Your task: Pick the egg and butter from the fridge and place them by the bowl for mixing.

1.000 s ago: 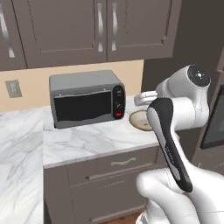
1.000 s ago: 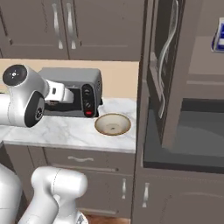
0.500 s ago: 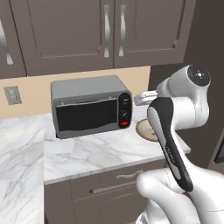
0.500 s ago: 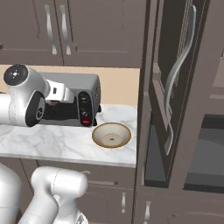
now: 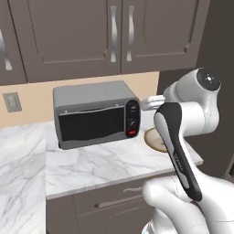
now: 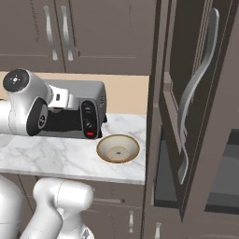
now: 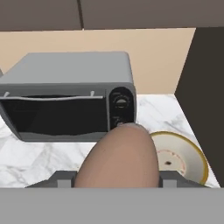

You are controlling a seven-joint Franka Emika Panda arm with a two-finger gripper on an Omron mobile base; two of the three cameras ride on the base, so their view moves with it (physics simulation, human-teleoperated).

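fridge [image 6: 196, 116] is standing just right of the bowl, door hanging ajar. cupboards [image 5: 91, 36] are hanging above the bowl. toaster oven [image 5: 93, 114] is sitting just left of the bowl on the marble counter [image 5: 91, 160]. bowl [image 6: 117, 148] is resting near the counter's right end, nothing inside it. gripper [image 7: 117, 183] is hovering above and left of the bowl, fingers part-spread and pinching the egg [image 7: 118, 157], which is bulging large and pinkish-beige in the hand view. butter is nowhere to be found in these views; likely inside the fridge.

risks, judged: egg is round and smooth, so it could be slipping out if the hold loosens; released too high, it could be cracking or rolling off the counter edge by the bowl; the arm could be clipping the toaster oven.

no readable writing or brand anywhere.
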